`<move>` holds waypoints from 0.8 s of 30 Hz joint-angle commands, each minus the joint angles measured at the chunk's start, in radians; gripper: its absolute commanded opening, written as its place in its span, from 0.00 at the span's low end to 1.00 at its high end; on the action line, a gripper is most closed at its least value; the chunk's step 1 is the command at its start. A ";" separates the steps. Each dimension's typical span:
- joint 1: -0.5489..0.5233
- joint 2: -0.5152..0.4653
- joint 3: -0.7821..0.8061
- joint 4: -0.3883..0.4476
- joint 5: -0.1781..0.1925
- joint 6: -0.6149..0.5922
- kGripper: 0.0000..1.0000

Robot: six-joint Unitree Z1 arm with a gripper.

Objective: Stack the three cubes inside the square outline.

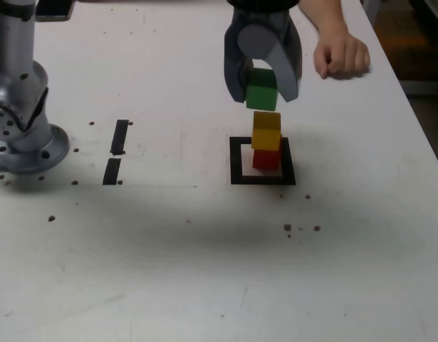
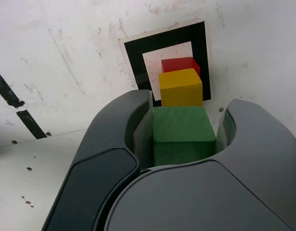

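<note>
Taking the exterior view from its left, the arm's grey base (image 1: 23, 121) stands at the edge of the white counter (image 1: 204, 271), and two short black tape strips (image 1: 116, 152) lie well apart from the work. Further toward that view's right sits the square outline (image 1: 236, 160), with the red cube (image 1: 266, 159) resting on its white centre and the yellow cube (image 1: 266, 130) stacked squarely on top of it.

Directly above that pair hangs the gripper (image 1: 262, 89), its fingers (image 1: 290, 68) clamped on the green cube (image 1: 261, 90), one on either side. The wrist view confirms the grip: the green cube (image 2: 183, 132) fills the gap between the two dark fingers (image 2: 116, 139), and past it the yellow cube (image 2: 180, 86) and red cube (image 2: 181, 64) show inside the outline (image 2: 133, 57).

The relation that matters is vertical. The green cube hangs just above the yellow one without touching it, and in the exterior view it sits a shade toward that view's left of the yellow cube's top face. The next move looks like a short descent with a slight correction toward the right, then a release.

At the far right of the exterior view, a person's hand (image 1: 341, 54) rests on the counter, clear of the stack.
</note>
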 commanded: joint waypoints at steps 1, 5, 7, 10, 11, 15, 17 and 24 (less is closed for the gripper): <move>-0.001 0.004 0.012 -0.014 -0.009 -0.002 0.19; -0.003 0.005 0.034 -0.033 -0.018 -0.004 0.23; -0.003 0.005 0.044 -0.039 -0.020 -0.005 0.26; -0.003 0.006 0.055 -0.048 -0.021 -0.006 0.29; -0.003 0.006 0.057 -0.051 -0.021 -0.006 0.31; -0.004 0.007 0.061 -0.071 -0.020 -0.006 0.33; -0.004 0.008 0.061 -0.082 -0.018 -0.006 0.33; -0.004 0.011 0.069 -0.095 -0.009 -0.006 0.38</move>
